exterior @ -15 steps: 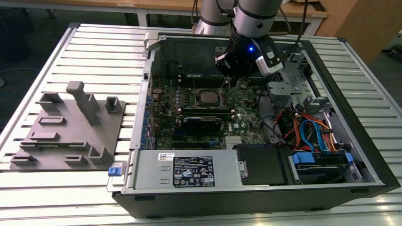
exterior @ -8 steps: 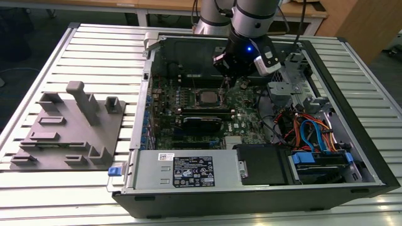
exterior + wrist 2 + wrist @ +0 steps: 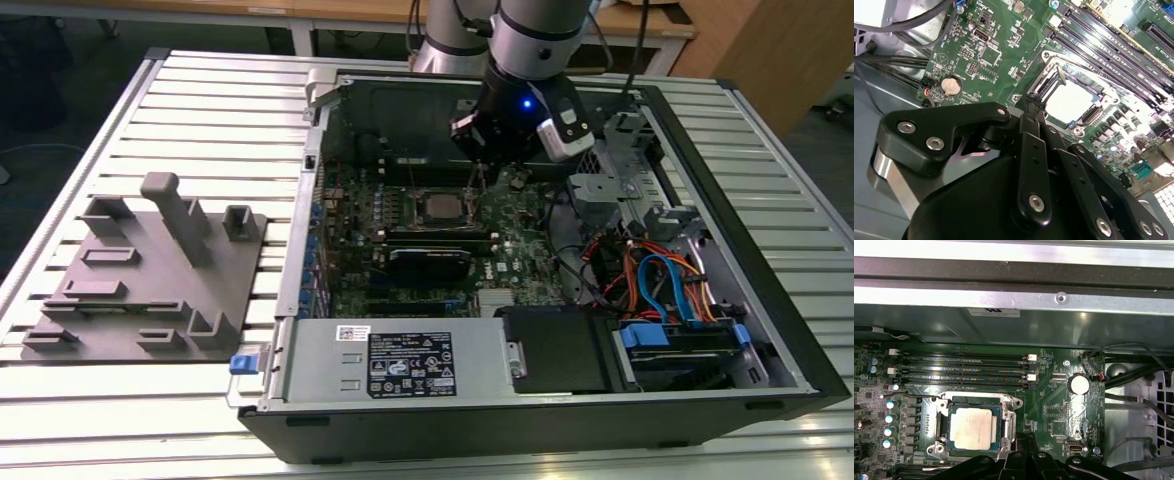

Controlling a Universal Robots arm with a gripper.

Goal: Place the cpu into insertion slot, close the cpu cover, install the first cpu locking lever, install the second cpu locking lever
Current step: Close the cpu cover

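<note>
1. Silvery-beige cpu [image 3: 971, 427] lies seated in the insertion slot [image 3: 942, 412]; placement is judged done.
2. The cpu cover [image 3: 1008, 421] appears open, raised beside the chip. Latching of the locking levers [image 3: 924, 396] cannot be confirmed.
3. End effector [image 3: 1022, 439] hangs just beside the slot, fingers narrow, holding nothing.
4. Computer case [image 3: 400, 365] holds the motherboard [image 3: 1054, 410] that bears the slot.

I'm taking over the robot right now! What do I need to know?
Gripper: shut, holding nothing, close beside the insertion slot.
Cpu: lying flat in the slot, pale face up.
Cpu cover: looks still open, leaving the cpu uncovered.
Done: the cpu is placed.
Left: close the cover; I cannot tell whether either locking lever is latched, so check both.
</note>
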